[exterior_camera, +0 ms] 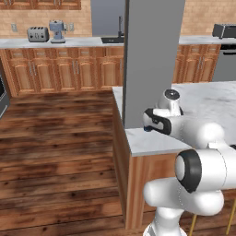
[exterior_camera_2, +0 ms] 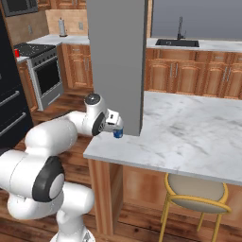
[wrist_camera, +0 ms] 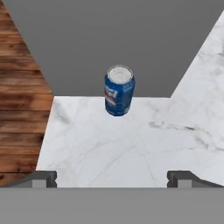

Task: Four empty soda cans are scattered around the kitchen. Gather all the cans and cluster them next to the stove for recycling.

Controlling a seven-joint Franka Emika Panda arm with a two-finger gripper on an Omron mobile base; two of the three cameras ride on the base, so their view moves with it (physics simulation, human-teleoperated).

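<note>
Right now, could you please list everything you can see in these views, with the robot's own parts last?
blue soda can: one, blue with silver top, upright on the island corner by the pillar.
red soda can: one, red, on the counter just left of the stove.
stove: one, black top over steel oven front, far left wall.
island counter: one, white marble on wood base.
pillar: one, grey, rising from the island.
stool: one, yellow frame with beige seat, under the island.
sink: one, dark, with faucet, back counter.
toaster: one, silver, back counter.
coffee machine: one, blue-grey, beside the toaster.
gripper: one, dark fingertips, open, aimed at the blue soda can.
</note>
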